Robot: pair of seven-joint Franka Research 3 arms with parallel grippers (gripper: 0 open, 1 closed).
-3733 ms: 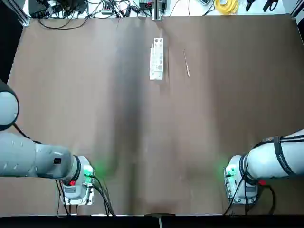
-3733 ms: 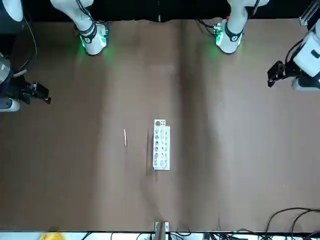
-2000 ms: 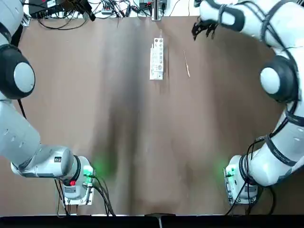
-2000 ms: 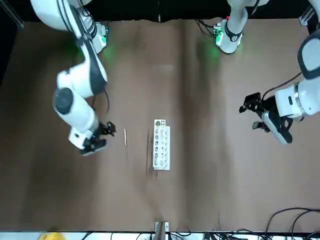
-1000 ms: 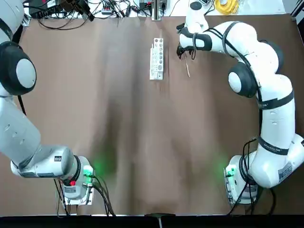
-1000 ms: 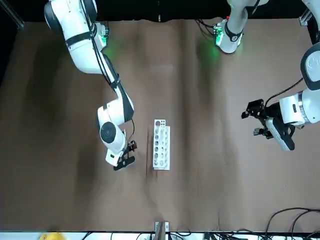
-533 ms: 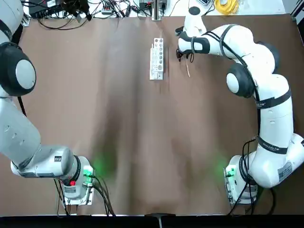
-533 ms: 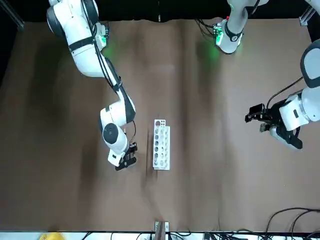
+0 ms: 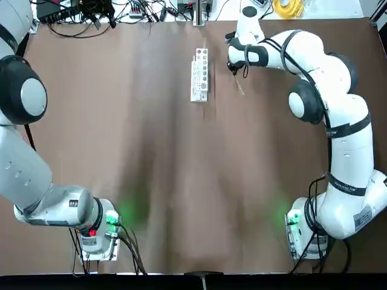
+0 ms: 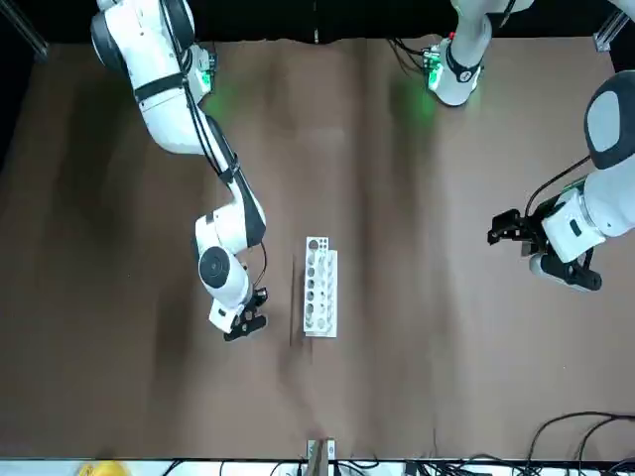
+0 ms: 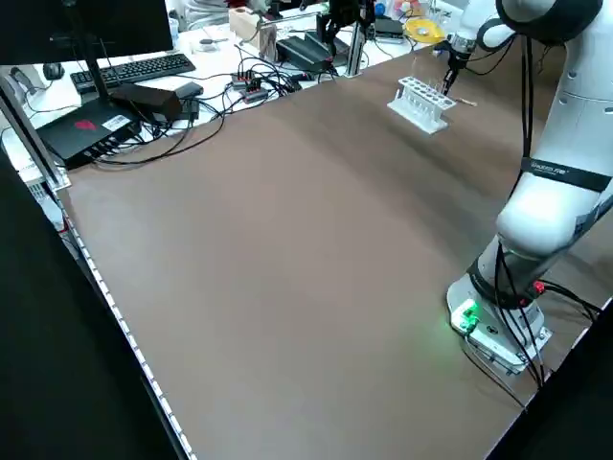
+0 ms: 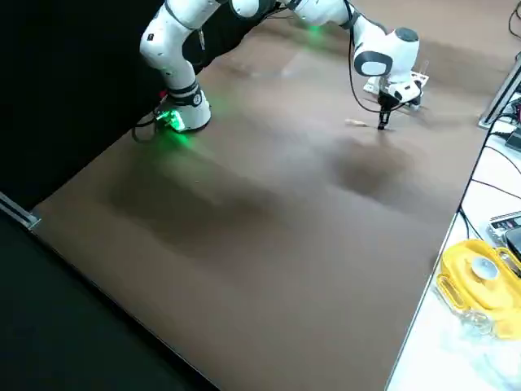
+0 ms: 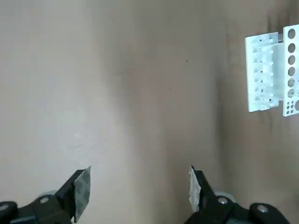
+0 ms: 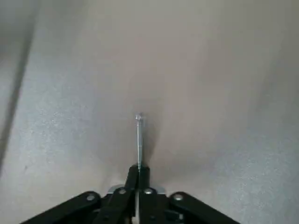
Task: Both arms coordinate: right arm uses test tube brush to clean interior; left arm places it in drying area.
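The right gripper (image 14: 138,179) is pinching the test tube brush (image 14: 139,140) with its fingers pressed together, at upper centre of the top view, just right of the drying area (image 9: 200,75). The rack's holes are showing no contents. The left gripper (image 13: 138,196) is hovering with fingers spread.

So the worktop (image 9: 181,169) is covered in plain brown, with darker shadowy streaks running down the middle. Past the far edge there's a big mess of black cables (image 9: 121,11) in the top view. A yellow coiled thing (image 9: 288,7) sits out there too, and from the right side it shows up as a yellow bundle on a white surface. In the left side view there's a black keyboard (image 11: 134,69), a flat black box with a red mark (image 11: 91,129), and more wires trailing onto the brown surface.
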